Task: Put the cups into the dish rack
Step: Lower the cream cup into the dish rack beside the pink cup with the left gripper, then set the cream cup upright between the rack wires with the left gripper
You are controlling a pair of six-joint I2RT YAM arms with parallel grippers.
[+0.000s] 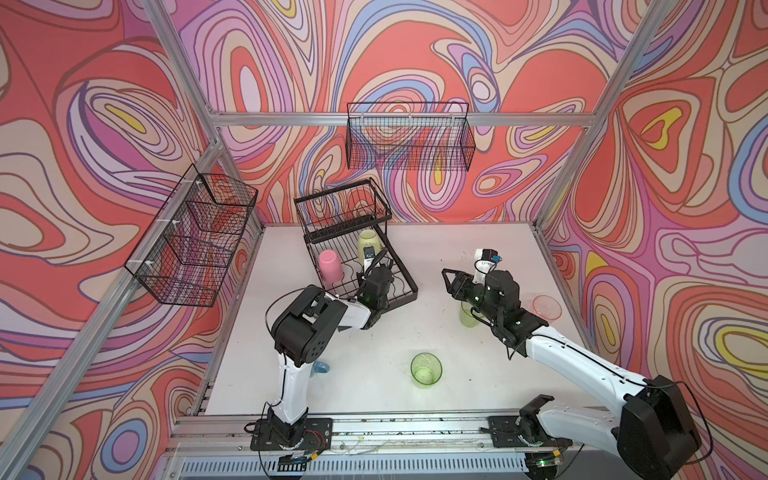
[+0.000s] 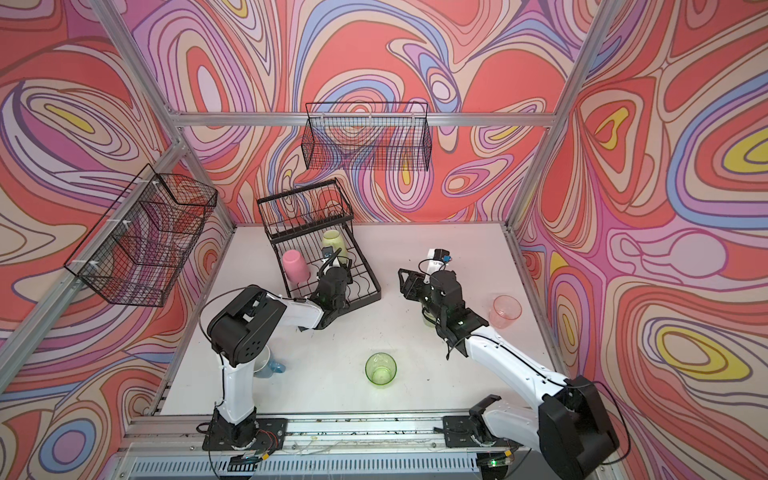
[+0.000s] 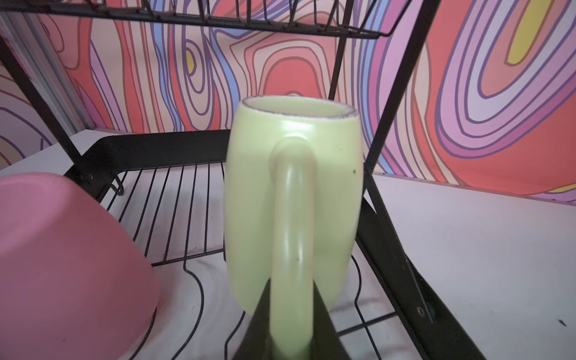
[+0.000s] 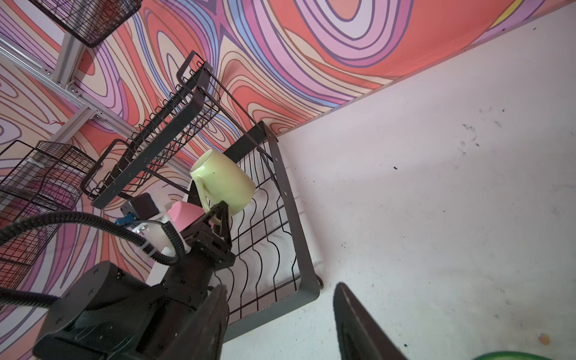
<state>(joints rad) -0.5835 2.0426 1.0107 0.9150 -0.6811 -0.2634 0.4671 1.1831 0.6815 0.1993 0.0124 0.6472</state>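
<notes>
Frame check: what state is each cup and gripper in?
yellow-green mug: held by handle, in dish rack's lower tray.
opaque pink tumbler: mouth down in lower tray.
front green tumbler: upright on table.
second green tumbler: on table, under right arm.
clear pink tumbler: upright on table.
blue mug: on table, mostly hidden.
left gripper: jaws shut on mug handle.
right gripper: jaws open, empty.

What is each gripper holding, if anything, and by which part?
The left gripper holds the pale yellow-green mug by its handle, fingers shut around it. The right gripper is open and holds nothing.
</notes>
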